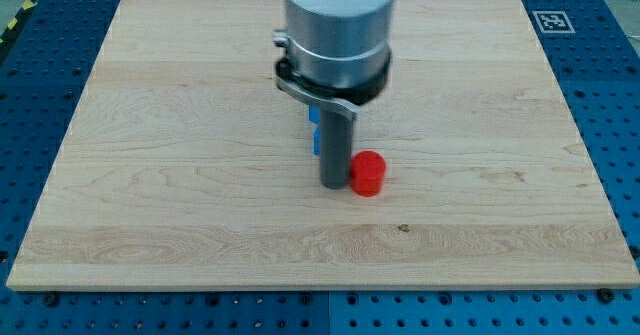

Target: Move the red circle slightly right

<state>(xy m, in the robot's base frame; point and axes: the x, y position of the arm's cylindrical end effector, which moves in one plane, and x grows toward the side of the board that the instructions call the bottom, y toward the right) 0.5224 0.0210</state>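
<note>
A: Camera view shows my tip on the desk, touching the red circle on its side toward the view's left, or so close I see no gap.

B: Where is the circle on the desk?

A: Just below the middle, a little toward the view's right. It is a short, bright red cylinder, flat on top, standing upright, with open wood all round except where my tip is.

B: What could go wrong?

A: Two things, I think. The task says slightly, so a long push would carry it too far. And my tip seems to sit a touch low on its curve; an off-centre push could let the round side roll off the rod and drift toward the view's top.

B: Anything else nearby?

A: A blue block behind the rod, mostly hidden; I cannot make out its shape. It is on the far side from the push.

B: And the claw?

A: There is none, only the rod, so no open or closed state to report.
</note>
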